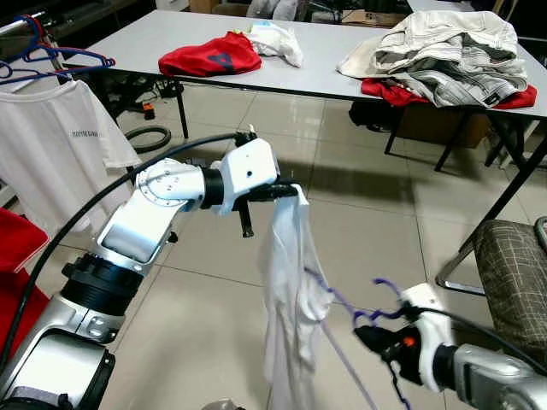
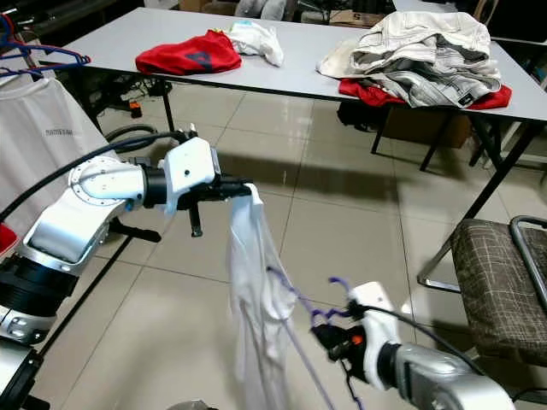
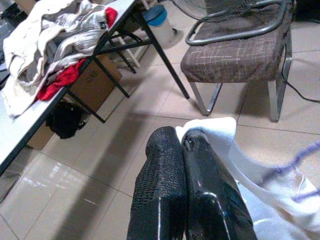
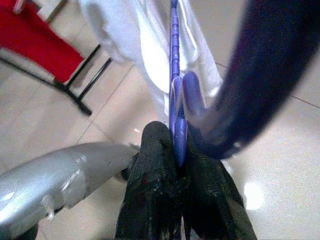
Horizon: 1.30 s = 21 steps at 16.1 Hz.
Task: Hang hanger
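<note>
I see the hanger, a thin purple wire one, low in front of me above the tiled floor. Its neck is pinched at the base of the hook, and the hook curls up just beside that point. From there its wires run leftward and down, one arm threaded into a white shirt, another slanting toward the floor. The shirt hangs limp in a long, crumpled drape, bunched at its top corner where it is held up, with the rest falling straight down. The hanger sits tilted, partly inside the cloth, not level.
</note>
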{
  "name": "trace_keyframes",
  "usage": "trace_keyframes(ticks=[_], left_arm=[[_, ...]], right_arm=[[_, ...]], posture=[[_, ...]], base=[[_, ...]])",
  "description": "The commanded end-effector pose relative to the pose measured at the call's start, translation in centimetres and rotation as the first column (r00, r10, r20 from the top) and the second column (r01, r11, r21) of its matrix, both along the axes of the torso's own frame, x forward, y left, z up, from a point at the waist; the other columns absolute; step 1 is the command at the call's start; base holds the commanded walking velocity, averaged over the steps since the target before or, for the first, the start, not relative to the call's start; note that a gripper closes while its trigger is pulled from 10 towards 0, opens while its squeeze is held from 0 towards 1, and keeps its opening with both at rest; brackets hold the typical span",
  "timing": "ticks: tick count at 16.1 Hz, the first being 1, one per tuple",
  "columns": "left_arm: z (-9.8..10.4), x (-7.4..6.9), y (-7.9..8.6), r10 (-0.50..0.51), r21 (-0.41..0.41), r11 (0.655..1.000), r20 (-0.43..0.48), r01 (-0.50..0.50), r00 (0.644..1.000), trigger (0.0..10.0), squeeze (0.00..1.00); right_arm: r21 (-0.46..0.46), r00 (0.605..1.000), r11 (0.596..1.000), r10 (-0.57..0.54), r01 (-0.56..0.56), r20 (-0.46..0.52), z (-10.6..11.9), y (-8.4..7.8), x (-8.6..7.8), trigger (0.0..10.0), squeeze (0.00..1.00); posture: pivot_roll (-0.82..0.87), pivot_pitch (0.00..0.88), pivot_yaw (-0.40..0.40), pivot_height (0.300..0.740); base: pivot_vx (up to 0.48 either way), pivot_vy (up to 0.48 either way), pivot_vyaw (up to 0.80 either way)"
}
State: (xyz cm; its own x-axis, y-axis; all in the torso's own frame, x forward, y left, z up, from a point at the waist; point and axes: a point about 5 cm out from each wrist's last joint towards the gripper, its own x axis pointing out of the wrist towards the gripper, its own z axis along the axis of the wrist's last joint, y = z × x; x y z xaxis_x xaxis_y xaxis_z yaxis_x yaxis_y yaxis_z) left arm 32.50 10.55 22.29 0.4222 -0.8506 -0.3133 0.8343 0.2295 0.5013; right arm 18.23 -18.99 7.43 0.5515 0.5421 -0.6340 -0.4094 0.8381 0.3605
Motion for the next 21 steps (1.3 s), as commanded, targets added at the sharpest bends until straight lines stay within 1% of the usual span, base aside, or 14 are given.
trace_keyframes(ticks=[1,2,3,4,5,8,9,11,12,15,16,18,20,21], left_arm=[[1.1,-0.2,0.0,-0.004,-0.036,0.999,0.032,0.006,0.999,10.0,0.0],[1.0,-0.6,0.0,-0.015,-0.044,0.999,0.024,0.016,1.0,10.0,0.0],[0.9,-0.7,0.1,-0.018,-0.043,0.999,0.02,0.019,1.0,10.0,0.0],[0.4,-0.8,0.3,-0.012,-0.028,1.0,0.014,0.012,1.0,10.0,0.0],[-0.7,-1.2,0.4,-0.015,-0.009,1.0,-0.008,0.015,1.0,10.0,0.0],[-2.4,-2.0,-0.1,-0.016,-0.015,1.0,-0.053,0.015,0.998,10.0,0.0],[-4.1,-2.5,-0.7,-0.001,-0.041,0.999,-0.083,-0.003,0.997,10.0,0.0],[-5.6,-2.8,-1.2,0.025,-0.059,0.998,-0.106,-0.031,0.994,10.0,0.0],[-6.9,-2.8,-1.3,0.064,-0.066,0.995,-0.117,-0.072,0.991,10.0,0.0],[-9.0,-3.8,-1.6,0.071,-0.035,0.997,-0.117,-0.075,0.991,10.0,0.0],[-9.5,-4.6,-2.0,0.057,-0.043,0.997,-0.126,-0.063,0.99,10.0,0.0],[-9.3,-4.9,-2.3,0.058,-0.094,0.993,-0.135,-0.071,0.989,10.0,0.0],[-8.7,-5.0,-1.9,0.048,-0.145,0.987,-0.156,-0.071,0.987,10.0,0.0],[-8.3,-5.3,-1.6,0.021,-0.154,0.987,-0.156,-0.045,0.987,10.0,0.0]], right_arm=[[0.054,0.992,0.991,-0.122,0.123,-0.034,-0.6,-0.7,0.3,10.0,0.0],[0.137,0.956,0.946,-0.283,0.292,-0.081,-1.5,-1.2,0.9,10.0,0.0],[0.164,0.938,0.924,-0.334,0.346,-0.096,-1.6,-1.4,1.2,10.0,0.0],[0.228,0.904,0.875,-0.416,0.428,-0.101,-1.3,-1.6,2.2,10.0,0.0],[0.348,0.838,0.768,-0.533,0.538,-0.118,-0.5,-1.9,4.3,10.0,0.0],[0.491,0.78,0.64,-0.608,0.591,-0.147,1.0,-1.6,7.4,10.0,0.0],[0.592,0.739,0.528,-0.648,0.609,-0.182,2.6,-0.8,10.0,10.0,0.0],[0.664,0.707,0.425,-0.67,0.615,-0.225,3.9,-0.1,11.8,10.0,0.0],[0.712,0.687,0.338,-0.673,0.616,-0.274,5.0,0.5,13.1,10.0,0.0],[0.748,0.642,0.211,-0.684,0.63,-0.348,6.6,1.0,15.0,10.0,0.0],[0.754,0.596,0.124,-0.699,0.645,-0.395,7.2,0.6,16.1,10.0,0.0],[0.747,0.581,0.123,-0.714,0.654,-0.391,7.4,0.5,16.9,10.0,0.0],[0.737,0.564,0.114,-0.723,0.666,-0.398,7.5,0.2,17.3,10.0,0.0],[0.727,0.538,0.088,-0.734,0.681,-0.415,7.4,-0.2,17.4,10.0,0.0]], posture=[[-0.02,0.032,0.011,0.74],[-0.01,0.03,0.014,0.74],[-0.01,0.03,0.014,0.74],[-0.01,0.025,0.019,0.74],[-0.01,0.023,0.024,0.74],[-0.01,0.021,0.029,0.74],[-0.01,0.023,0.028,0.74],[0.0,0.027,0.022,0.74],[0.0,0.031,0.015,0.74],[0.0,0.033,0.005,0.74],[0.0,0.033,0.004,0.74],[0.0,0.035,0.004,0.74],[0.01,0.037,0.001,0.74],[0.01,0.039,0.001,0.74]], base=[[0.0,0.0,0.0],[0.0,0.0,0.0],[0.0,0.0,0.0],[0.0,0.0,0.0],[0.0,0.0,0.0],[0.0,0.0,0.0],[0.0,0.0,0.0],[0.0,0.0,0.0],[0.0,0.0,0.0],[0.0,0.0,0.0],[0.0,0.0,0.0],[0.0,0.0,0.0],[0.0,0.0,0.0],[0.0,0.0,0.0]])
